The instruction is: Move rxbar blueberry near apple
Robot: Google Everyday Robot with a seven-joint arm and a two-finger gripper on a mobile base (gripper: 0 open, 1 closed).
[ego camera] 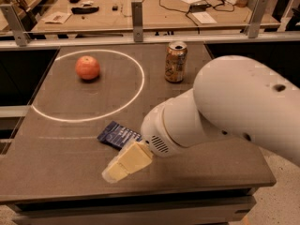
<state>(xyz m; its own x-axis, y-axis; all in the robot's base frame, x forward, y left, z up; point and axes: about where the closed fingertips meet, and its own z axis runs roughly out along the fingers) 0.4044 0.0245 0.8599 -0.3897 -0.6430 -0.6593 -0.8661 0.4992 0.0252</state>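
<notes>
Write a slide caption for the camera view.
Gripper beside the rxbar blueberry near the table front; apple inside the white circle.
</notes>
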